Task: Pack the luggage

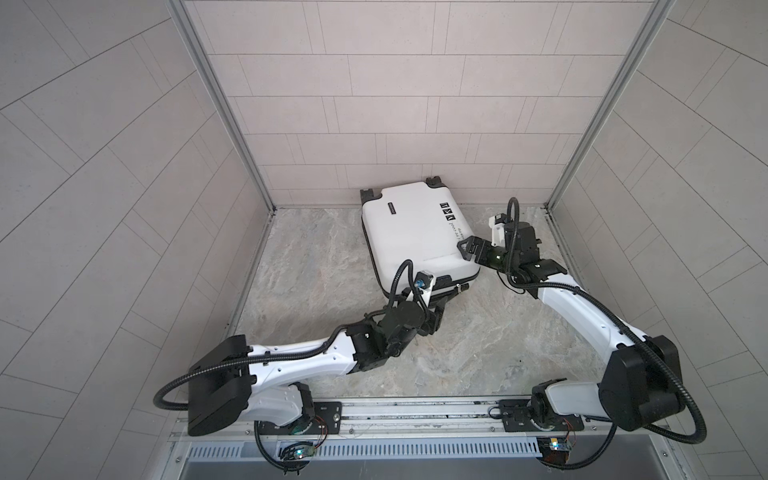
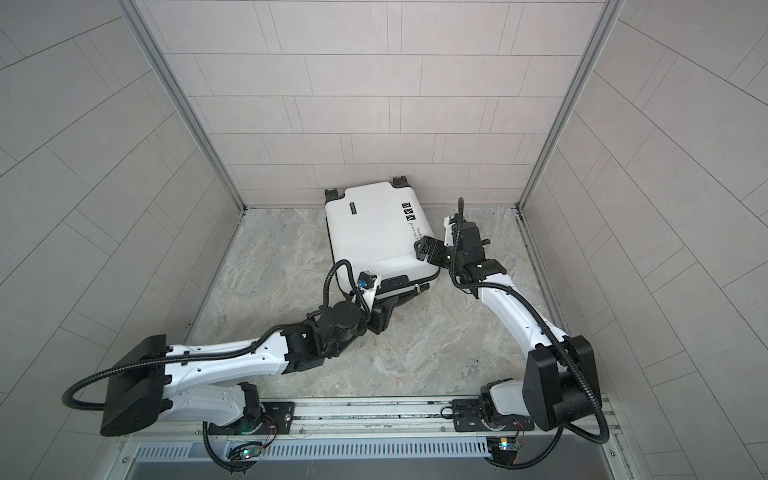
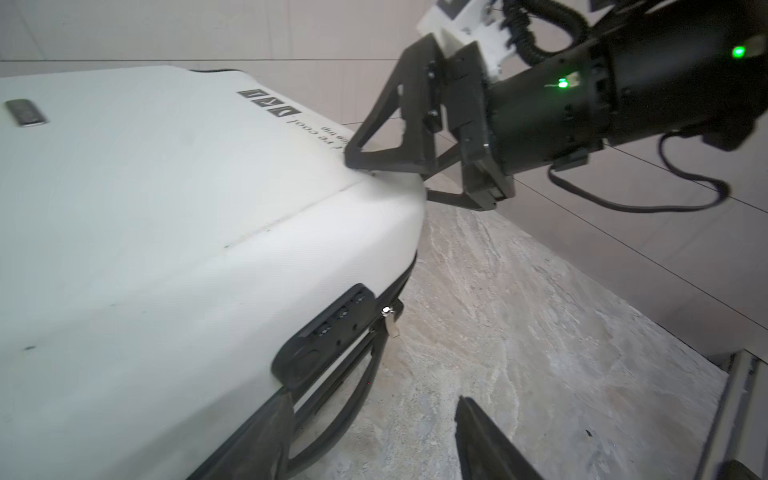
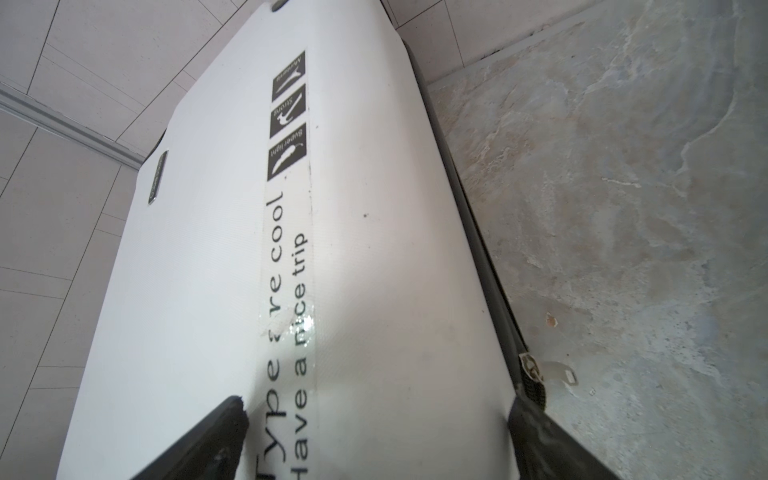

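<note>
Left gripper (image 1: 437, 313) half-open beside the handle (image 1: 449, 296), empty; right gripper (image 1: 467, 249) spread wide, straddling the luggage (image 1: 415, 232) edge. Rigid, slick shell; I'd grab the handle.

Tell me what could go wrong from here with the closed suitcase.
1. The right hand straddles a corner of the luggage, one fingertip on the smooth shell; it may slip or skew the luggage.
2. The zipper pull is small and sits by the handle; the open left hand might catch the handle instead.
</note>
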